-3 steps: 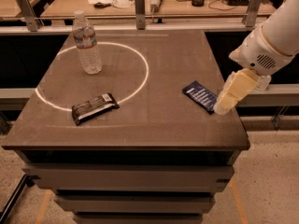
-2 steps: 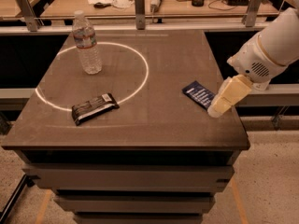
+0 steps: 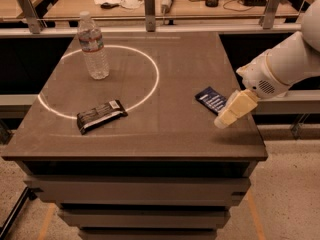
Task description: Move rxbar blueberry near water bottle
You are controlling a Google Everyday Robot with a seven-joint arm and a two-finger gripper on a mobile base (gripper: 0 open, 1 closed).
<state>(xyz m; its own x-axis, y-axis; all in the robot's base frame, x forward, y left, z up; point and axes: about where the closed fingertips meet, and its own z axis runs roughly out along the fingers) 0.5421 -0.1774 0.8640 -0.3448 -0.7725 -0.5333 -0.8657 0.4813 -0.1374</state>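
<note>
The rxbar blueberry (image 3: 211, 99), a flat dark navy wrapper with white lettering, lies on the dark table (image 3: 185, 59) near its right edge. The water bottle (image 3: 93, 46), tall, clear and ribbed with a white cap and a pale label, stands upright at the far left, inside a white ring of light. My gripper (image 3: 231, 111), cream-coloured on a white arm, reaches in from the right. It hangs low over the table right beside the bar's near right end, partly covering it.
A black bar wrapper with a white label patch (image 3: 101, 116) lies at the front left, on the ring's edge. Behind the table runs a metal rail (image 3: 150, 30) with posts, and a wooden bench with cables. The table's right edge is just under the gripper.
The gripper has moved a little to the left and down, closer to the bar's near end. The bar, the bottle and the black wrapper have not moved.
</note>
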